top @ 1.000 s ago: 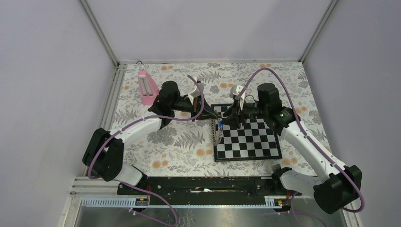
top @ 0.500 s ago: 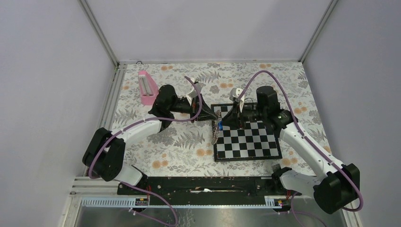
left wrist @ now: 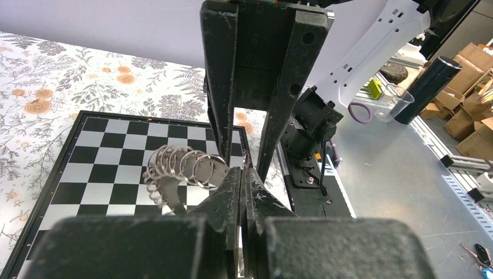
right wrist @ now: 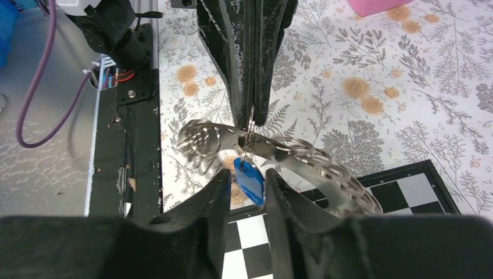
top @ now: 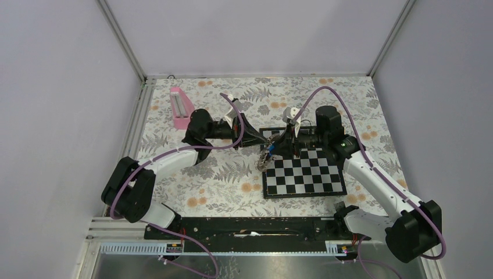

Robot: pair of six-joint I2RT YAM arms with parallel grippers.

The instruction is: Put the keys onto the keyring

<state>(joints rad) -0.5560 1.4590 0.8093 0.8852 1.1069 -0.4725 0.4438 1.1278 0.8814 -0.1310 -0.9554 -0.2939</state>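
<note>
Keyring (right wrist: 317, 161) is clamped in the tightly closed left gripper (right wrist: 249, 111) and held up off the table, over the chessboard's (top: 308, 171) left edge (loops fanned out sideways). Blue key (right wrist: 251, 181) is hung from a thin loop there, its head next to the partly open right gripper (right wrist: 247, 189).

The worktop (top: 221, 180) is covered edge to edge with a pale cloth printed in grey ferns and orange flowers. A black-and-white chessboard (top: 302, 174) with a dark border lies flat on it, right of the middle and square to the edges. A pink box (top: 181, 107) sits on the cloth near the far left corner, well apart from the board. A black rail (top: 244, 226) runs along the near edge
</note>
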